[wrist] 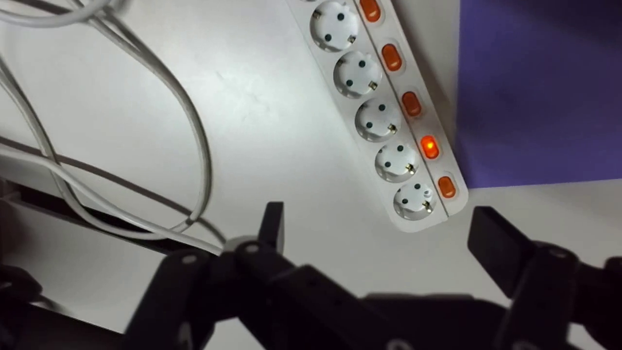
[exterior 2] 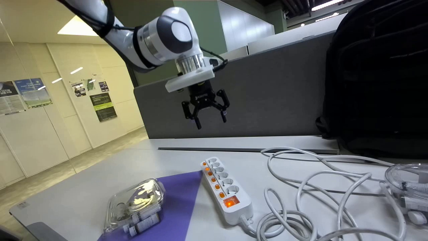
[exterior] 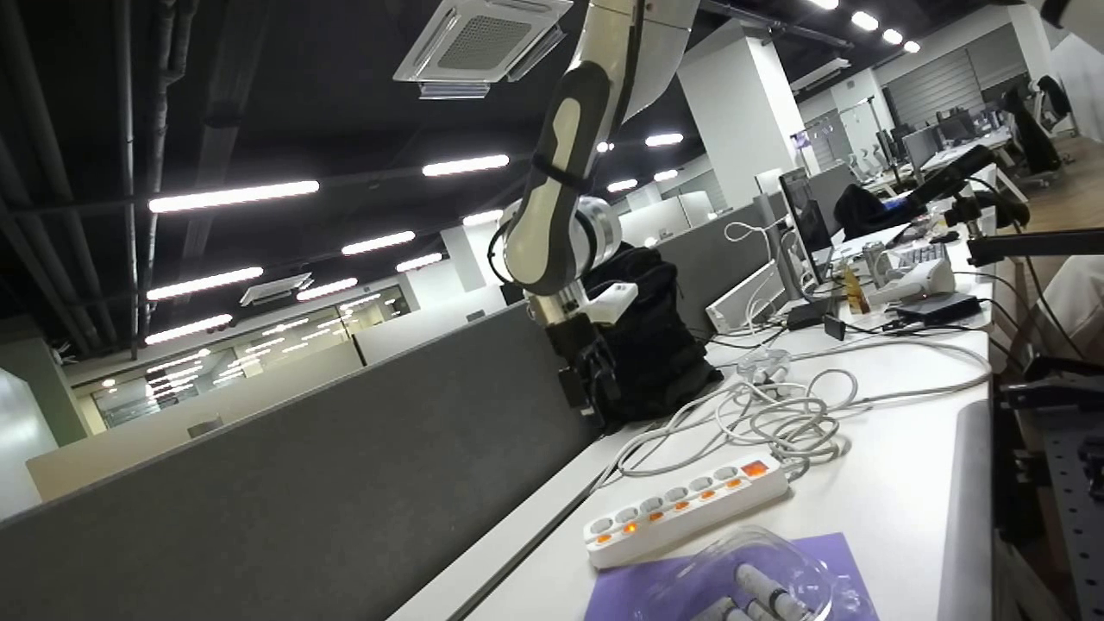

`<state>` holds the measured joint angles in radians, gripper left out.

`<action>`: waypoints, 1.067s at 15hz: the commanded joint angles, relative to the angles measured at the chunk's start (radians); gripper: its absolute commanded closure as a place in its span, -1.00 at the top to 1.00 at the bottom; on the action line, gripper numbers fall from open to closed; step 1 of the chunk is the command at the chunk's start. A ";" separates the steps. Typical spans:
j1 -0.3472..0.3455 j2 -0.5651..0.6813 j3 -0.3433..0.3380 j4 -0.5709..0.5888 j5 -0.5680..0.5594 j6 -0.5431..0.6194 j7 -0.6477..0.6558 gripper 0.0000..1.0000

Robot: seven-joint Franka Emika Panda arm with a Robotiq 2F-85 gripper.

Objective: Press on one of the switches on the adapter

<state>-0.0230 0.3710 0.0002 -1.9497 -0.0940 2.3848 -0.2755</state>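
The adapter [exterior: 690, 513], a white power strip, lies on the white table. It also shows in an exterior view [exterior 2: 227, 190] and in the wrist view [wrist: 379, 116], where its cord end is out of frame. It has a row of sockets, small orange switches and one larger lit switch [exterior 2: 231, 201] near the cord. One small switch [wrist: 430, 147], second from the free end, glows; the end switch [wrist: 447, 186] looks unlit. My gripper [exterior 2: 211, 124] is open and empty, well above the table. In the wrist view, the gripper's [wrist: 376, 228] fingers stand wide apart below the adapter's free end.
A purple sheet [exterior 2: 185, 197] lies beside the adapter, bearing a clear plastic container [exterior 2: 133, 201] with small bottles. Tangled white cables [exterior: 793, 423] lie at the cord end, with another clear container [exterior 2: 408, 187]. A black backpack [exterior 2: 378, 83] stands against the grey partition [exterior 2: 267, 100].
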 commanded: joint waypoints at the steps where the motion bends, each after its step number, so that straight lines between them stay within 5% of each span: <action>1: 0.009 0.099 0.026 0.032 -0.024 0.093 -0.021 0.32; 10: -0.004 0.222 0.090 0.033 -0.015 0.209 -0.110 -0.91; 16: -0.006 0.207 0.092 -0.001 -0.009 0.234 -0.100 -1.00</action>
<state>-0.0152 0.5904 0.0833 -1.9386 -0.1033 2.6091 -0.3841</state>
